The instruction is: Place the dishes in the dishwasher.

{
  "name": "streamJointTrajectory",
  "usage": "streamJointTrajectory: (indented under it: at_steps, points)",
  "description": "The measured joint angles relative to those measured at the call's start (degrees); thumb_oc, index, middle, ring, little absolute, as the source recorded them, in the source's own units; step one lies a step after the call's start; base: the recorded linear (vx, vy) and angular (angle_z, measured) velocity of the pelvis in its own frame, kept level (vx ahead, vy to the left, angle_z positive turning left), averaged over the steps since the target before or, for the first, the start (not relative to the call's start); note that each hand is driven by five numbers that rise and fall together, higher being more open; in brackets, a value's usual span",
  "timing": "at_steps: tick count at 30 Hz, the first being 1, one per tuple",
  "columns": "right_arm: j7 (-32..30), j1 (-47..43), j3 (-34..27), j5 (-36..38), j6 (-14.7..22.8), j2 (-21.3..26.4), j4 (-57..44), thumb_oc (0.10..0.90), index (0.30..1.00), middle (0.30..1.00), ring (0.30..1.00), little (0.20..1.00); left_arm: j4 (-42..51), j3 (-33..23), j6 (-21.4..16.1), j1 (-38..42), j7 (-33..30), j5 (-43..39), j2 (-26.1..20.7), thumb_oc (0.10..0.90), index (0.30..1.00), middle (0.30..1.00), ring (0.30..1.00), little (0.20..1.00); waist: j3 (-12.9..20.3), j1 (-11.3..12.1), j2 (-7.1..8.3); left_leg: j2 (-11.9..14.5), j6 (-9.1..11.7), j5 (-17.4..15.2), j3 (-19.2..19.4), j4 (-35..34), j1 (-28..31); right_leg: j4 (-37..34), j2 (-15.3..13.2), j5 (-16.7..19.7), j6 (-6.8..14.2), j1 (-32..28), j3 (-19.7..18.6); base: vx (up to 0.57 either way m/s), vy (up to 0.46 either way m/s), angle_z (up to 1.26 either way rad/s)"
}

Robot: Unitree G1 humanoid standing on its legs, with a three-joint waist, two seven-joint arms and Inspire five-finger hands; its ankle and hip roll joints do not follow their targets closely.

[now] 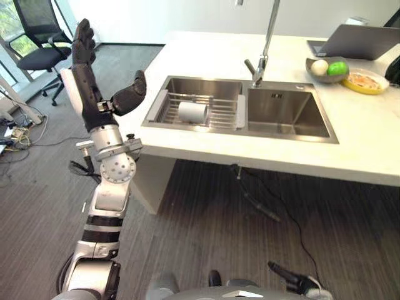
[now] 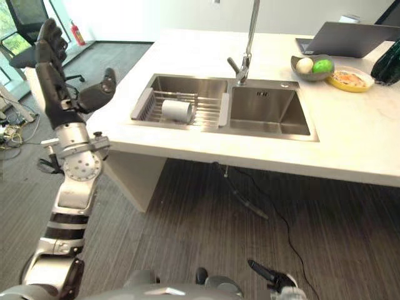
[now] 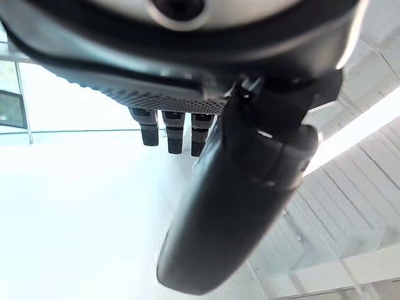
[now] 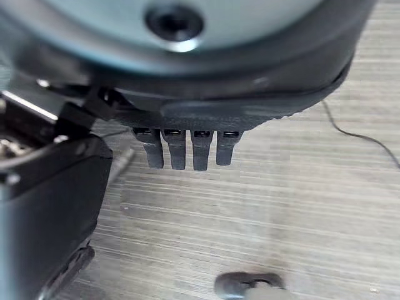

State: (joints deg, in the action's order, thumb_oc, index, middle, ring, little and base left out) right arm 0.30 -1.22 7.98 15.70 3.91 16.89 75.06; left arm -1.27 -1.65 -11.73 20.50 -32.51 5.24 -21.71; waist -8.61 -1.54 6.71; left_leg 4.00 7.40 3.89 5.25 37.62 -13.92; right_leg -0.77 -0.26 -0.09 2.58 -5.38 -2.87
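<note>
Nearest the head camera, low at the frame's lower right, the right hand (image 1: 290, 278) hangs by the grey floor (image 1: 212, 219), too small there to read its fingers. Up the left side of the left eye view the left hand (image 1: 87, 69) is raised well clear of the white counter (image 1: 206, 56), fingers straight and wide, thumb spread toward the sink (image 1: 240, 107), holding nothing. On the counter's far right stand a grey bowl (image 1: 326, 70) of fruit and, touching it, a yellow plate (image 1: 365, 81), with a laptop (image 1: 353, 40) behind them. A white cup (image 1: 192, 112) lies on its side on the wire rack (image 1: 215, 109) in the sink's left basin, beside the tap (image 1: 264, 47). An office chair (image 1: 40, 44) stands at the far left. The right eye view adds a red extinguisher (image 2: 78, 34) by the far wall and a dark object (image 2: 389, 59) at the counter's right edge. The left wrist view looks past the straight fingers (image 3: 167, 131) and broad thumb to a bright ceiling. The right wrist view shows that hand's fingers (image 4: 186, 149) straight and empty above the floor.
</note>
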Motion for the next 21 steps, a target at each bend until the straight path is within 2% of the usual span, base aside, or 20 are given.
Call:
streamJointTrajectory:
  at_steps: [1, 2, 3, 4, 5, 6, 7, 8, 9, 10, 11, 12, 13, 14, 15, 16, 17, 21]
  points:
    - [-0.1, -0.8, 0.0, 0.0, 0.1, 0.5, -0.5, 0.8, 0.9, 0.9, 0.9, 0.9, -1.1, 0.8, 0.1, -0.5, 0.4, 0.0, -0.1, 0.8, 0.9, 0.9, 0.9, 0.9, -0.2, 1.4, -2.02, 1.0, -1.2, 0.6, 1.9, -7.6, -0.4, 3.3, -0.3, -4.7, 2.6, -0.1, 4.2, 0.46, 0.156, -0.37]
    - [0.4, -1.0, 1.0, -0.1, 0.0, 1.4, -0.6, 0.8, 0.9, 0.9, 0.9, 0.9, -1.4, 1.1, -0.1, -1.8, 0.7, 0.3, -1.0, 0.8, 0.9, 0.9, 0.9, 0.9, 0.2, 2.3, -2.43, 1.6, -0.8, 1.6, 3.5, -16.3, 0.2, 3.8, 0.6, -3.0, -1.8, 0.0, 5.2, 0.32, 0.106, -0.66]
    - [0.3, -1.5, 2.0, -0.2, 0.1, 1.7, -0.4, 0.8, 0.9, 0.9, 0.9, 0.9, -1.7, 1.0, -0.1, -3.8, 1.2, 1.1, -1.6, 0.8, 0.9, 0.9, 0.9, 0.9, 0.8, 2.5, -4.19, 2.0, -0.5, 2.2, 3.6, -28.8, 2.7, 2.0, 2.4, -2.6, -4.9, -2.4, 4.4, 0.22, 0.057, -0.67]
    - [0.3, -1.5, 2.3, -0.7, 0.2, 1.9, -0.5, 0.8, 0.9, 0.9, 0.9, 0.9, -1.9, 1.4, 0.1, -4.6, 1.7, 1.6, -2.1, 0.8, 0.9, 0.9, 0.9, 0.9, 1.1, 2.4, -5.46, 1.7, -1.0, 2.7, 3.5, -34.5, 4.1, 0.8, 3.2, -2.7, -5.0, -3.6, 4.3, 0.2, 0.03, -0.64]
    - [0.3, -0.7, 3.1, -2.6, 0.6, 1.6, -0.6, 0.8, 0.9, 0.9, 0.9, 0.9, -2.7, 2.4, 0.7, -6.8, 3.4, 3.3, -3.9, 0.8, 0.9, 0.9, 0.9, 0.9, 0.9, 2.2, -5.07, -2.3, -4.3, 5.1, 1.8, -37.3, 6.2, -0.2, 3.6, -4.1, -4.8, -7.4, 3.7, 0.16, 0.013, -0.45]
    - [0.5, 0.0, 3.7, -3.4, 0.7, 1.5, -0.6, 0.8, 0.9, 0.9, 0.9, 0.9, -3.5, 3.6, 1.3, -6.8, 4.3, 4.1, -4.1, 0.8, 0.9, 0.9, 0.9, 0.9, 0.9, 1.9, -5.01, -5.2, -7.3, 6.8, 2.2, -35.0, 7.5, 0.9, 3.6, -5.1, -3.2, -9.3, 3.4, 0.15, 0.013, -0.35]
    - [0.5, 0.0, 3.7, -3.4, 0.7, 1.5, -0.6, 0.8, 0.9, 0.9, 0.9, 0.9, -3.5, 3.6, 1.3, -6.8, 4.3, 4.1, -4.1, 0.8, 0.9, 0.9, 0.9, 0.9, 0.9, 1.9, -5.01, -5.2, -7.3, 6.8, 2.2, -35.0, 7.5, 0.9, 3.6, -5.1, -3.2, -9.3, 3.4, 0.08, 0.013, -0.01]
    - [1.3, 3.1, 4.6, -4.5, 0.7, 1.3, -0.6, 0.8, 0.9, 0.9, 0.9, 0.9, -5.8, 6.8, 1.9, -6.8, 6.3, 6.5, -6.8, 0.8, 0.9, 0.9, 0.9, 0.9, 2.1, 0.8, -7.35, -6.3, -18.3, 8.8, 3.7, -36.1, 12.5, 10.4, 7.7, -7.8, 1.2, -8.4, 3.0, 0.09, 0.043, 0.45]
    - [1.4, 4.8, 4.2, -4.4, 0.7, -0.9, -0.7, 0.8, 0.9, 0.9, 0.9, 0.9, -6.1, 8.8, 2.2, -6.4, 8.2, 8.2, -11.4, 0.8, 0.9, 0.9, 0.9, 0.9, 3.5, -2.4, -6.95, -4.5, -18.9, 7.7, 1.2, -42.0, 16.3, 20.3, 8.2, -13.4, -0.7, -3.2, 1.5, 0.13, 0.067, 0.2]
    - [2.0, 5.0, 3.1, -4.3, 0.6, -1.6, -0.2, 0.8, 0.9, 0.9, 0.9, 0.9, -5.4, 8.9, 2.2, -6.2, 8.7, 9.3, -13.9, 0.8, 0.9, 0.9, 0.9, 0.9, 3.8, -2.3, -6.44, -3.8, -19.3, 5.7, 0.2, -43.0, 17.1, 24.6, 5.4, -16.6, -2.5, 1.6, -0.1, 0.08, 0.05, 0.2]
    - [2.0, 5.0, 3.1, -4.3, 0.6, -1.6, -0.2, 0.8, 0.9, 0.9, 0.9, 0.9, -5.4, 8.9, 2.2, -6.2, 8.7, 9.3, -13.9, 0.8, 0.9, 0.9, 0.9, 0.9, 3.8, -2.3, -6.44, -3.8, -19.3, 5.7, 0.2, -43.0, 17.1, 24.6, 5.4, -16.6, -2.5, 1.6, -0.1, 0.09, 0.071, -0.51]
    - [2.3, 4.6, 2.7, -4.4, 0.6, -1.6, -0.7, 0.8, 0.9, 0.9, 0.9, 0.9, -6.3, 9.6, 2.3, -5.2, 11.9, 10.3, -18.1, 0.8, 0.9, 0.9, 0.9, 0.9, 4.1, -2.5, -6.03, -3.5, -17.3, 5.8, 0.7, -43.0, 17.0, 19.5, -1.4, -13.8, 4.1, 7.2, -4.7, 0.07, 0.091, -0.03]
    - [2.5, 5.9, 3.2, -4.6, 0.2, -2.2, 0.1, 0.8, 0.9, 0.9, 0.9, 0.9, -7.6, 11.9, 2.2, -4.1, 14.9, 11.0, -21.5, 0.8, 0.9, 0.9, 0.9, 0.9, 4.2, -3.5, -5.97, -3.4, -14.8, 5.7, 0.6, -43.0, 18.5, 10.7, -3.9, -5.2, 4.1, 4.3, -2.2, 0.07, 0.109, 0.14]
    - [2.9, 7.0, 4.7, -5.7, 0.0, -2.2, 1.1, 0.8, 0.9, 0.9, 0.9, 0.9, -8.1, 13.2, 2.2, -3.7, 16.9, 11.1, -22.3, 0.8, 0.9, 0.9, 0.9, 0.9, 4.3, -3.4, -6.13, -2.7, -11.6, 6.4, 0.8, -43.0, 19.9, 6.0, -4.0, -3.3, 2.6, 0.1, -1.8, 0.02, 0.077, 0.32]
    - [3.4, 7.4, 4.6, -6.7, -0.2, -1.5, 2.1, 0.8, 0.9, 0.9, 0.9, 0.9, -8.2, 14.2, 2.1, -3.7, 18.3, 11.1, -23.0, 0.8, 0.9, 0.9, 0.9, 0.9, 4.8, -2.8, -6.9, -1.7, -9.0, 5.7, 0.7, -43.0, 20.8, 3.6, -3.5, -2.6, 1.9, -1.7, -1.8, 0.0, 0.049, 0.08]
    - [3.7, 7.5, 4.8, -6.8, -0.3, -0.4, 2.4, 0.8, 0.9, 0.9, 0.9, 0.9, -8.2, 14.7, 1.9, -3.7, 19.8, 11.1, -23.7, 0.8, 0.9, 0.9, 0.9, 0.9, 5.5, -2.4, -8.07, -0.8, -7.6, 4.8, 0.5, -43.0, 20.8, 2.7, -2.7, -2.3, 1.5, -1.9, -1.8, 0.01, 0.042, -0.1]
    - [4.0, 7.4, 4.9, -7.2, -0.4, 0.6, 2.2, 0.8, 0.9, 0.9, 0.9, 0.9, -8.1, 14.8, 1.7, -3.6, 21.2, 11.2, -25.0, 0.8, 0.9, 0.9, 0.9, 0.9, 5.8, -2.4, -8.9, 0.0, -6.7, 4.2, 0.6, -43.0, 20.8, 2.3, -2.0, -2.2, 1.2, -1.9, -1.8, 0.02, 0.039, -0.08]
    - [4.6, 7.1, 4.9, -8.9, -0.1, 2.3, 0.8, 0.8, 0.9, 0.9, 0.9, 0.9, -9.4, 16.7, 0.3, -2.1, 25.4, 11.8, -33.1, 0.8, 0.9, 0.9, 0.9, 0.9, 6.3, -3.0, -9.77, 1.5, -4.5, 3.1, 1.1, -43.0, 21.3, 1.3, -0.4, -2.0, 1.0, -2.5, -2.1, 0.02, 0.024, -0.07]
